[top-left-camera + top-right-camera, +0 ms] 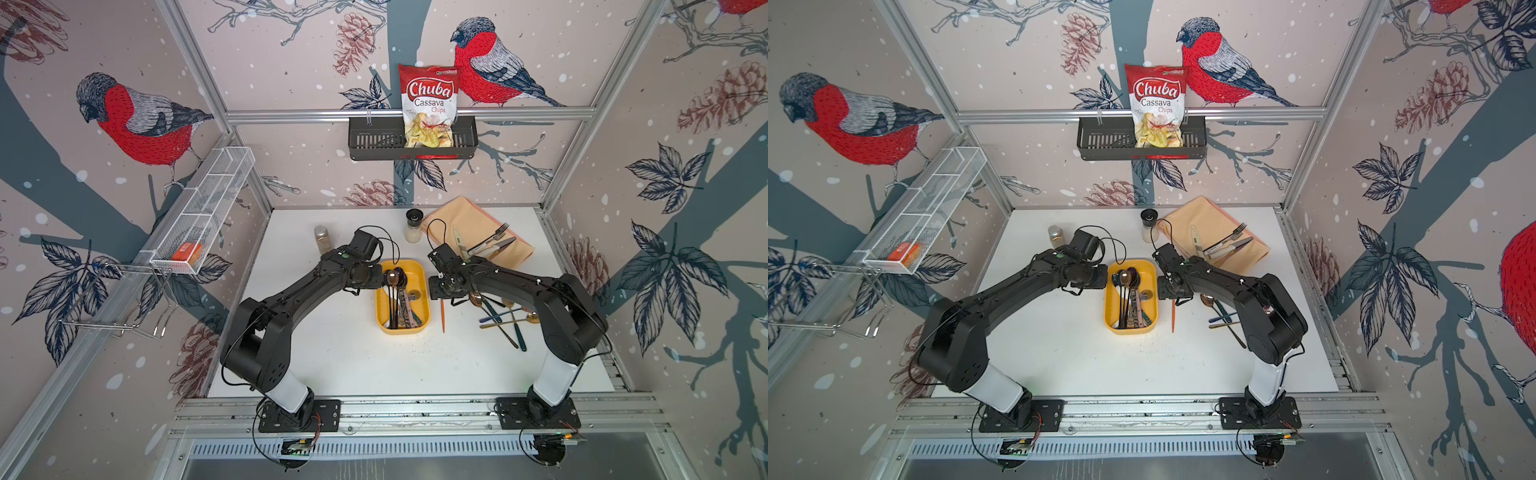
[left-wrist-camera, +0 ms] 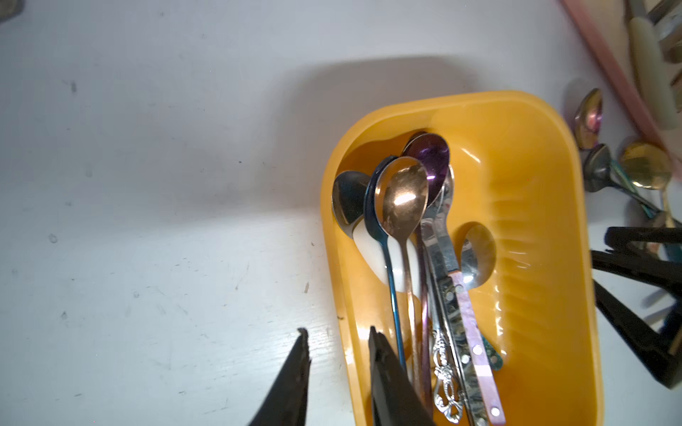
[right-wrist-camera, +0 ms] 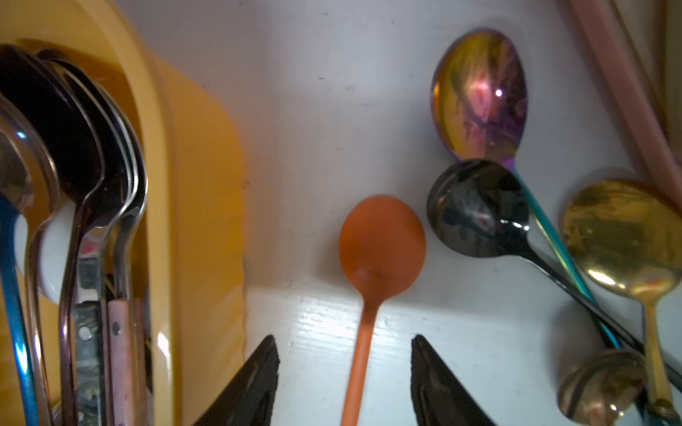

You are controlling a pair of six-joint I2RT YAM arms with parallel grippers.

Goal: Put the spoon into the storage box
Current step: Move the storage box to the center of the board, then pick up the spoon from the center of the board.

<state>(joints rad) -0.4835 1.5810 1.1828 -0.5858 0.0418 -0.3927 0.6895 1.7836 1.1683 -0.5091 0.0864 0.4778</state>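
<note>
The storage box is a yellow tray in mid-table, seen in both top views. Several spoons lie in it. An orange spoon lies flat on the table just right of the box. My right gripper is open, low over the table, one finger on each side of the orange handle without touching it. My left gripper is part open up above the box's left wall, with no finger down inside the box.
Several loose spoons lie crossed under the right arm. At the back right a peach cloth carries a fork and knives. Two shakers stand behind the box. On the walls hang a dark basket holding a chips bag and a white mesh basket.
</note>
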